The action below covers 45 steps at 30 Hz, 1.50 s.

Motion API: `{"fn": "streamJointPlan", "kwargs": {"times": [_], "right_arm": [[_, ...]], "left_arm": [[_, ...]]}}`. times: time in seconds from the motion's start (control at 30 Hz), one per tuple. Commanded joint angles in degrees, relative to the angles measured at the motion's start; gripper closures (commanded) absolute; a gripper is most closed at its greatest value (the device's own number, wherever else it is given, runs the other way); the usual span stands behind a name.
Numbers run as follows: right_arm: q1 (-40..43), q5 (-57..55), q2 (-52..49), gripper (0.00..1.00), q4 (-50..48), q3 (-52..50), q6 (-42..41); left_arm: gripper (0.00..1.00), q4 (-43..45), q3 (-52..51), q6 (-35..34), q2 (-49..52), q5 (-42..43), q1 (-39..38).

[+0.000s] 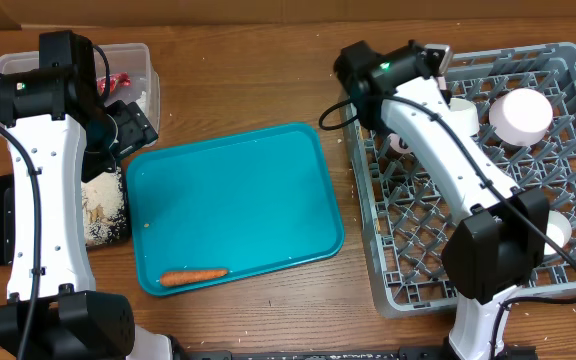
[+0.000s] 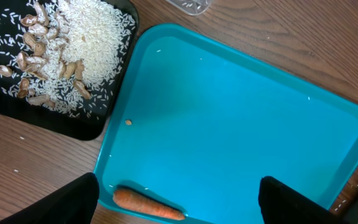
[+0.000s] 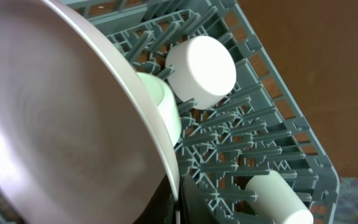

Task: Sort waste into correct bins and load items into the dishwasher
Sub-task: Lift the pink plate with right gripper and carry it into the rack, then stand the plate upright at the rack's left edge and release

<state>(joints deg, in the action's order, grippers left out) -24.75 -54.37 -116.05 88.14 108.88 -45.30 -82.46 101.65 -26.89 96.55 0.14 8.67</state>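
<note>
Right pincer (image 3: 178,208) clamps the white plate (image 3: 61,124) by its rim, on edge above the grey dish rack (image 3: 247,143), which we judge suits slotting between tines. Left pincer (image 2: 179,200) hangs wide and empty by the edge of the teal tray (image 2: 241,124) with the carrot.

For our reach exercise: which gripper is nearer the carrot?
Left. The left gripper hangs empty by the tray with the carrot; the right gripper holds a plate over the grey rack.

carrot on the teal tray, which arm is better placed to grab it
Left. The left gripper hangs open by the tray with the carrot in its view; the right gripper is at the rack, holding a plate.
</note>
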Motion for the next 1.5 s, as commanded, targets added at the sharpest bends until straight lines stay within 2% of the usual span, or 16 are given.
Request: {"fn": "streamJointPlan", "kwargs": {"times": [0.0,0.33,0.43,0.53,0.6,0.7,0.8,0.87,0.93,0.97,1.03,1.1,1.2,1.3,1.47], "right_arm": [[-0.9,-0.3,-0.1,0.96,-0.4,-1.2,-1.4],[-4.2,16.5,-0.1,0.96,-2.8,-1.4,-1.2],[-6.5,18.6,-0.1,0.93,-4.1,-1.4,-1.0],[-8.9,18.5,-0.1,0.84,-4.3,-1.2,-1.0],[-10.2,18.5,-0.1,0.47,-4.3,-1.2,-1.0],[-11.5,18.7,0.2,0.31,-4.2,-1.0,-0.9],[-11.9,19.7,1.1,0.28,-4.3,0.0,1.2],[-11.9,22.6,2.1,0.28,-5.4,1.3,5.9],[-11.9,29.4,3.4,0.25,-8.3,2.5,15.2],[-11.9,35.9,4.1,0.17,-10.3,3.0,22.2],[-11.9,50.3,5.0,0.11,-12.4,3.5,35.3],[-11.9,61.5,5.3,0.07,-12.5,3.7,41.5],[-11.9,66.3,5.2,0.04,-12.2,3.7,41.9],[-11.4,63.7,5.3,0.03,-12.5,3.7,39.4],[-7.0,60.4,5.5,0.03,-12.0,3.7,36.1]], "left_arm": [[0.16,0.2,0.7,-0.4,-0.2,-0.7,-0.1],[0.15,0.5,0.7,-0.4,-0.2,-0.7,-0.1],[0.13,0.7,0.7,-0.4,-0.2,-0.7,-0.1],[0.12,0.8,0.7,-0.4,-0.2,-0.7,-0.1],[0.12,0.8,0.7,-0.4,-0.2,-0.7,-0.1],[0.12,0.8,0.7,-0.4,-0.2,-0.7,-0.1],[0.12,0.7,0.7,-0.4,-0.2,-0.7,-0.1],[0.11,0.6,0.7,-0.4,-0.2,-0.7,-0.1],[0.10,0.6,0.7,-0.4,-0.2,-0.7,-0.1],[0.08,0.6,0.7,-0.4,-0.2,-0.7,-0.1],[0.08,0.6,0.7,-0.4,-0.2,-0.7,-0.1],[0.07,0.4,0.7,-0.4,-0.2,-0.5,-0.1],[0.07,-0.7,0.7,-0.4,-0.2,0.0,-0.1],[0.04,-2.6,-0.4,-1.0,-0.2,1.7,-0.5],[0.03,-6.0,-6.2,-8.5,-0.2,2.5,-3.3]]}}
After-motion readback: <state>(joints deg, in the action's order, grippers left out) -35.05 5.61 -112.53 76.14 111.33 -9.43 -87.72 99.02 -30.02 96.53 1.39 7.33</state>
